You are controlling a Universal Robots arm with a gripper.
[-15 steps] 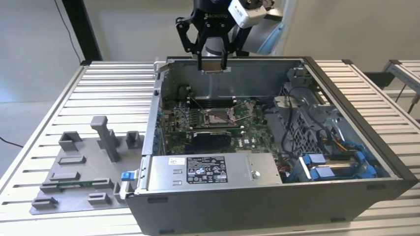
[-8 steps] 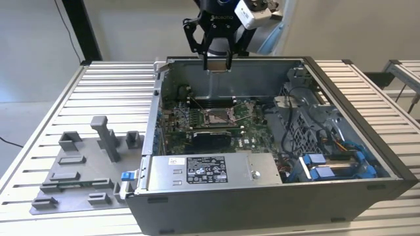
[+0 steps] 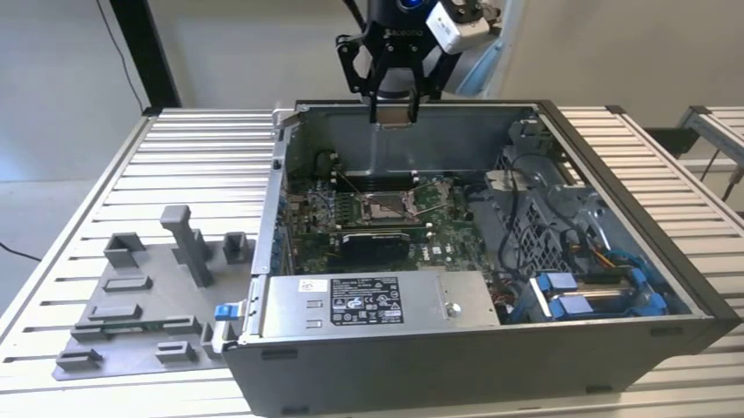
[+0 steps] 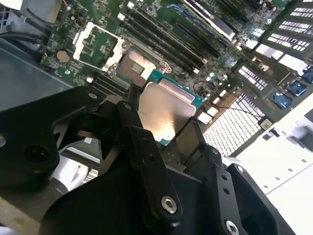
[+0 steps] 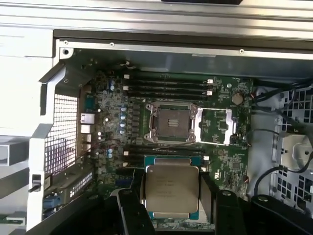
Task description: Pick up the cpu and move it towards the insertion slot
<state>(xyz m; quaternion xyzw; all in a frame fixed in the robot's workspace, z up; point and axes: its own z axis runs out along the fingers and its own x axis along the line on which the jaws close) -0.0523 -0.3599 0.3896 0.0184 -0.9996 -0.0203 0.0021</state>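
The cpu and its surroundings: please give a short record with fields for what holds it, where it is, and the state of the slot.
held item: the cpu, thin square chip with silvery metal top
holder: gripper, black fingers shut on its two edges
height: lifted above the green circuit board inside the open computer case
insertion slot: silver-framed square socket, open and empty
contact: the cpu is apart from the slot

Seemingly no readable print on anything but the gripper, which reads "Robotiq".

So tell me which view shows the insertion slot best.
The first wrist view: the insertion slot lies open, squarely seen. The second wrist view shows it obliquely; the exterior view shows it small.
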